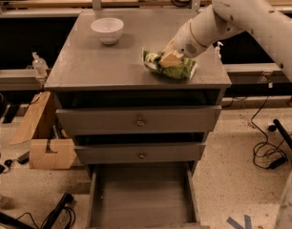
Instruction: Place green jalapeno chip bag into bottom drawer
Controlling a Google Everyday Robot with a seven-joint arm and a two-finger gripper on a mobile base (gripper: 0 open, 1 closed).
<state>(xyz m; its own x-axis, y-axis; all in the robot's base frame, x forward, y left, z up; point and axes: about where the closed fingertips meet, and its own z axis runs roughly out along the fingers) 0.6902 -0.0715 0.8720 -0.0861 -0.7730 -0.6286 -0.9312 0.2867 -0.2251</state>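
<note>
The green jalapeno chip bag [177, 69] lies crumpled on the right side of the grey cabinet top [98, 63], near its front edge. My gripper [169, 58] comes in from the upper right and sits on top of the bag, its tan fingers pressed into the foil. The bottom drawer [141, 194] is pulled out at the foot of the cabinet, a shallow grey tray with a bare floor, directly below and a little left of the bag.
A white bowl [107, 29] stands at the back left of the cabinet top. Two closed grey drawers with round knobs [140, 122] sit above the open one. Cardboard [46, 147] and cables lie on the floor to the left, more cables on the right.
</note>
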